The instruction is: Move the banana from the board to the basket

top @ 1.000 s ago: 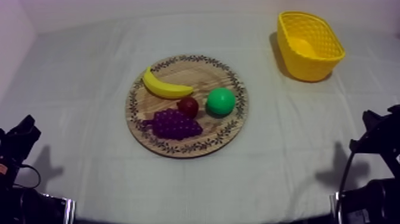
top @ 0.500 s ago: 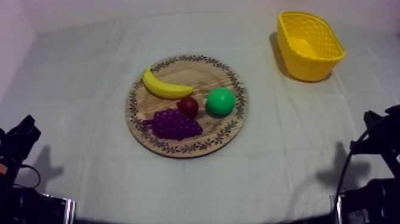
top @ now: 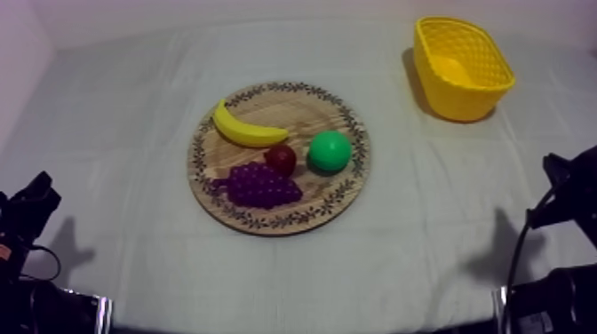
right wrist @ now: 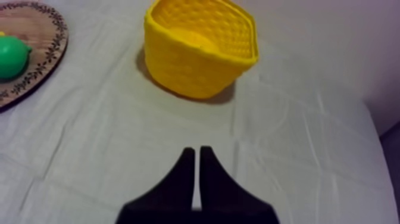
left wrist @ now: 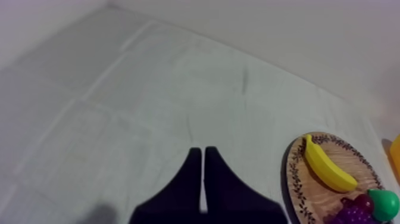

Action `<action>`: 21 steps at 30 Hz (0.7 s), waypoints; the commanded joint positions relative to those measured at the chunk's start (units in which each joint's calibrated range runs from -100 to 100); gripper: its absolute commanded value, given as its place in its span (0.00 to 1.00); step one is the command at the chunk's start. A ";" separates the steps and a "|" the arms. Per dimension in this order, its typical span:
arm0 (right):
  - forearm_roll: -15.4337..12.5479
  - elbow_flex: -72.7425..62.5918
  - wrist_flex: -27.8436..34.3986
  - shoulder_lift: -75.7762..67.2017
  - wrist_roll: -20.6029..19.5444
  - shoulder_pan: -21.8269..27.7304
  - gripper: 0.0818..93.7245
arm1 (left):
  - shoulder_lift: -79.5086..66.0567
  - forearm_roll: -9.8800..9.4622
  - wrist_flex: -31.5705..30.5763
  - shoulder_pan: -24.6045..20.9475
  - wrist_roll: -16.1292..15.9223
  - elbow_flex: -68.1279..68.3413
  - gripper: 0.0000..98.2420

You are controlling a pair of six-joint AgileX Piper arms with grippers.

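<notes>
The yellow banana (top: 247, 131) lies on the far left part of the round wooden board (top: 298, 108), with a bunch of purple grapes (top: 259, 185), a small red fruit (top: 281, 159) and a green pear (top: 330, 151) beside it. The yellow basket (top: 462, 67) stands at the far right of the table. My left gripper (left wrist: 199, 154) is shut on nothing, well above the cloth and well short of the board (left wrist: 293, 176) and banana (left wrist: 326, 168). Also shut on nothing, my right gripper (right wrist: 194, 152) points at the basket (right wrist: 199, 50) from a distance.
My left arm (top: 27, 218) rests at the lower left edge of the table, my right arm (top: 569, 191) at the right edge. Bare cloth lies between board and basket. The pear (right wrist: 12, 56) and board rim (right wrist: 41, 59) sit off to one side of the basket.
My right arm has shifted slightly at the table's right edge. The left arm, the fruit and the basket have not moved.
</notes>
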 commanded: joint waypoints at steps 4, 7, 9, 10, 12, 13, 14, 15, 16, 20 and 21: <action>-2.95 -14.43 0.23 14.05 2.87 -2.02 0.01 | -0.05 0.03 -0.01 0.02 0.01 -0.01 0.00; -4.29 -22.65 0.05 21.94 3.83 -3.48 0.01 | -0.05 0.03 -0.01 0.02 0.00 -0.01 0.00; -5.06 -28.41 0.47 27.26 4.34 -4.62 0.01 | -0.05 0.03 -0.01 0.02 0.02 -0.01 0.00; -5.40 -31.42 0.87 30.05 4.56 -5.28 0.01 | -0.05 0.03 -0.01 0.02 0.01 -0.01 0.00; -5.82 -37.62 1.79 35.65 4.75 -6.73 0.01 | -0.05 0.03 -0.01 0.02 0.00 -0.01 0.00; -5.86 -40.70 2.27 38.50 4.70 -7.59 0.01 | -0.05 0.03 -0.01 0.02 0.01 -0.01 0.00; -5.89 -43.76 2.81 41.23 4.65 -8.46 0.01 | -0.05 0.03 -0.01 0.02 0.01 -0.01 0.00; -5.91 -46.77 3.35 43.94 4.64 -9.33 0.01 | -0.05 0.03 -0.01 0.02 0.02 -0.01 0.00; -5.94 -49.64 3.80 46.57 4.62 -10.16 0.01 | -0.05 0.03 -0.01 0.02 0.02 -0.01 0.00; -6.19 -59.84 5.14 56.23 4.66 -13.31 0.01 | -0.05 0.03 -0.01 0.02 0.02 -0.01 0.00; -6.19 -62.19 5.54 58.48 4.59 -14.21 0.01 | -0.05 0.03 -0.01 0.02 0.02 -0.01 0.00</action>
